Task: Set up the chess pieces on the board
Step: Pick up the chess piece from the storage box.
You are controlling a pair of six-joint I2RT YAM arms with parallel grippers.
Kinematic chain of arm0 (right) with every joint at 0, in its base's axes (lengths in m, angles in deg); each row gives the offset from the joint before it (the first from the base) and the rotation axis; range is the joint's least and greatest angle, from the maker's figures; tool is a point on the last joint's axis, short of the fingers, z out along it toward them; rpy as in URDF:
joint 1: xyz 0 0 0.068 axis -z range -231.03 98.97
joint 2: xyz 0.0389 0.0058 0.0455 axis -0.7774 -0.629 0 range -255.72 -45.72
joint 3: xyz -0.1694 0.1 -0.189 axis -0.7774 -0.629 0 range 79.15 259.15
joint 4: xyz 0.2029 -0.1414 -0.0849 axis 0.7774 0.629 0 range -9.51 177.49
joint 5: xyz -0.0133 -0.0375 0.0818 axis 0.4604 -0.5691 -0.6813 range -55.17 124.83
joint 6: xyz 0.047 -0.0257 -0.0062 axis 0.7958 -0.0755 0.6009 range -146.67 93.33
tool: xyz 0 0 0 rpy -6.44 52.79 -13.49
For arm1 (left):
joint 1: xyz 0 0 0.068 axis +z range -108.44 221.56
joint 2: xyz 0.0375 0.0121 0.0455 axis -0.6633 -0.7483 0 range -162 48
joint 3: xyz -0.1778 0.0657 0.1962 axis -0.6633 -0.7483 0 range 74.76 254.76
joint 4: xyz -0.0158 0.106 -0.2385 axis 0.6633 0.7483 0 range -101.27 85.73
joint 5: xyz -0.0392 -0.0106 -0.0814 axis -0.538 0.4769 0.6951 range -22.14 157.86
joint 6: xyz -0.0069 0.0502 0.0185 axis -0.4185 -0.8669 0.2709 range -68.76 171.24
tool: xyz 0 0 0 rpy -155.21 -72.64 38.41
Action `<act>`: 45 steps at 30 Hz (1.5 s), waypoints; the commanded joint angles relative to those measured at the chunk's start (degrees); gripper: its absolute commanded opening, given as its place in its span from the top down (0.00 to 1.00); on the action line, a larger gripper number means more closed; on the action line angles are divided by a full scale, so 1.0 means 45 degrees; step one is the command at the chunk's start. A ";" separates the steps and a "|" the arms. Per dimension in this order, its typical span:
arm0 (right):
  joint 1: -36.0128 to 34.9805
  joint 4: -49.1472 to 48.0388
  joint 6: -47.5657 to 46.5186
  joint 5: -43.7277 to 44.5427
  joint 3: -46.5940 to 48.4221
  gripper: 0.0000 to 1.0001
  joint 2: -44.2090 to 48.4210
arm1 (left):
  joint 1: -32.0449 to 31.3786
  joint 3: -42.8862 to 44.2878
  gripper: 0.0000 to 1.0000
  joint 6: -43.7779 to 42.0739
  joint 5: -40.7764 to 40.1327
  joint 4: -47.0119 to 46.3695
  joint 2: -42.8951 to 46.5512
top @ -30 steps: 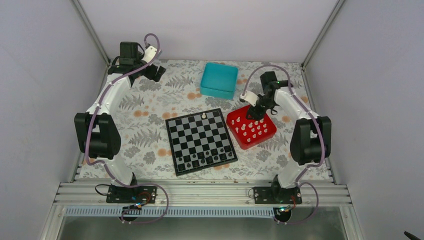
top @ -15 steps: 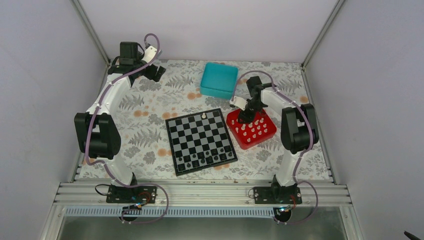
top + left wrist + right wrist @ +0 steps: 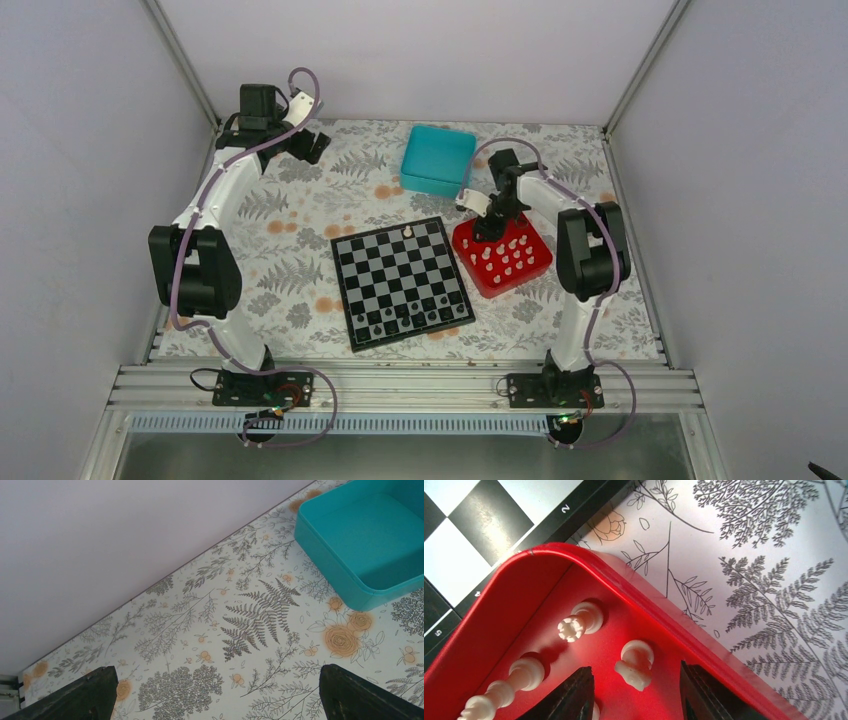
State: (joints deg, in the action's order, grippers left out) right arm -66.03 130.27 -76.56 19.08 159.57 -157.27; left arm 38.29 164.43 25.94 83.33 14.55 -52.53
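Note:
The black and light-grey chessboard (image 3: 401, 281) lies mid-table with one white piece (image 3: 408, 232) on its far row and dark pieces along its near rows. Several white pieces (image 3: 507, 260) stand in the red tray (image 3: 531, 274) right of the board. My right gripper (image 3: 487, 232) is open over the tray's far left corner. In the right wrist view its fingers (image 3: 574, 695) stand on either side of a white knight (image 3: 635, 662), not touching it; a white rook (image 3: 579, 621) stands beside it. My left gripper (image 3: 312, 146) is open and empty at the far left.
A teal box (image 3: 439, 159) stands behind the board and tray; it also shows in the left wrist view (image 3: 365, 535). The tray's red rim (image 3: 664, 612) runs close by my right finger. The board's corner (image 3: 484, 525) lies just past the tray.
My right arm has moved a little left over the tray and come down over the pieces. The left arm has not moved.

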 commanded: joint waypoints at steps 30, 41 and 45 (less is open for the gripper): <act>-0.0299 -0.0286 -0.0174 -0.0077 0.0062 0.71 -0.0579 | -0.0001 -0.0257 0.00 -0.0354 0.0253 0.0200 0.0531; -0.0318 -0.0295 -0.0166 0.0078 0.0018 0.86 -0.0629 | 0.0001 -0.0272 0.00 -0.0354 0.0314 0.0212 0.0563; -0.0323 -0.0352 -0.0157 0.0209 -0.0042 0.73 -0.0534 | -0.0011 -0.0280 0.00 -0.0374 0.0276 0.0186 0.0585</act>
State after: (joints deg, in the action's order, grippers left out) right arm -67.08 129.28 -77.13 19.28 159.88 -159.06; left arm 38.29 163.66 24.85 83.59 15.43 -52.11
